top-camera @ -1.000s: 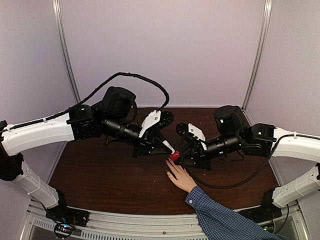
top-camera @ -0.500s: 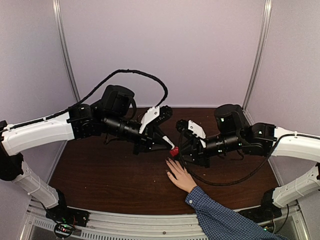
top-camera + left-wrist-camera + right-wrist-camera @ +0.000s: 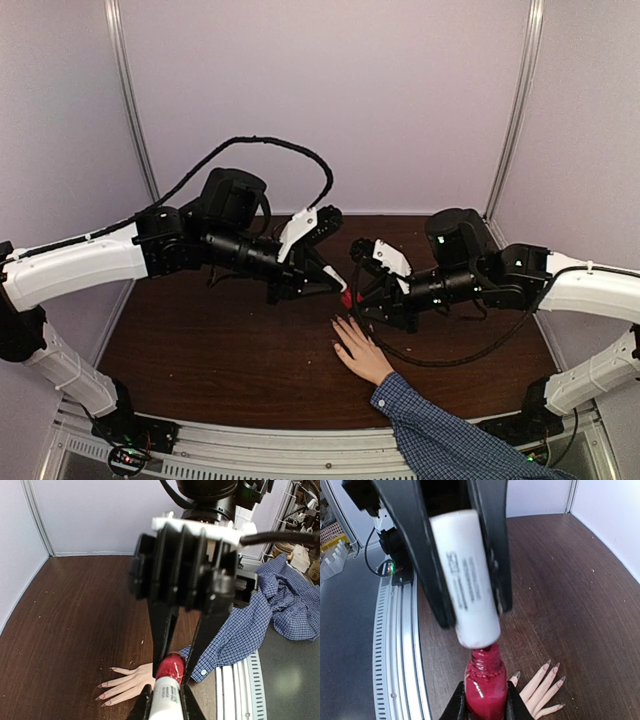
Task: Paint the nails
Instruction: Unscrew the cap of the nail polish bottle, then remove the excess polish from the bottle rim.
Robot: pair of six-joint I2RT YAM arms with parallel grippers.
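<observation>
Our left gripper [image 3: 164,703] is clamped on the white cap [image 3: 465,580], whose end meets the neck of the red polish bottle [image 3: 485,682] gripped tight by our right gripper [image 3: 486,706]. Below them we see the hand [image 3: 358,350] lying flat on the table [image 3: 200,330], the nails [image 3: 555,670] near the bottle.

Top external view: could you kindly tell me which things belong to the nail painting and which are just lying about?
Job: nails, hand, red polish bottle in the right tool, white cap in the left tool.
Just there: black cable, checked sleeve, front rail, table.
</observation>
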